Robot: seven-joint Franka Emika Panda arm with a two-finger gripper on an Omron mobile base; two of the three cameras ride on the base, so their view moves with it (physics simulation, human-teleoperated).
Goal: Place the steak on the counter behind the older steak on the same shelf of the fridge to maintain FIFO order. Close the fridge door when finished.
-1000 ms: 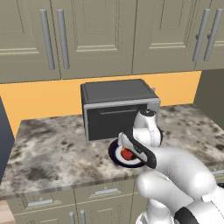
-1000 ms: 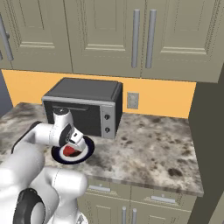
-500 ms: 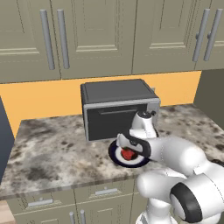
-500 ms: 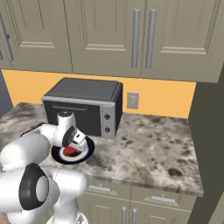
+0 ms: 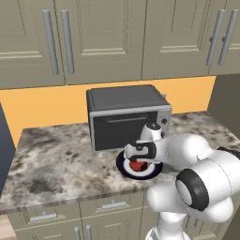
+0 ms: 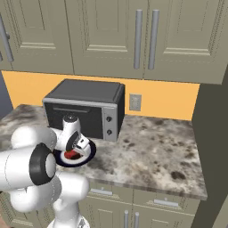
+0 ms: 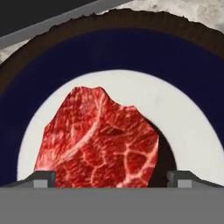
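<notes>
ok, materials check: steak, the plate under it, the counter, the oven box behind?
Steak: raw red meat, white marbling veins, moist sheen.
Plate: looks like glazed ceramic, dark brown centre, white ring, dark blue band, smooth.
Counter: polished granite look, grey-brown speckle.
Toaster oven: dark painted metal shell by its flat panels, silver-grey trim; door front probably dark glass, hard to confirm.

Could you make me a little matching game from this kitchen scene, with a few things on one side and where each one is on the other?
Things:
1. steak
2. plate
3. toaster oven
4. gripper, jaws open

Places:
A. on the counter, in front of the toaster oven
B. lowered over the plate
C. at the back of the counter, against the orange wall
D. lying on the plate's dark brown middle

Pairs: 1-D, 2-A, 3-C, 4-B
</notes>
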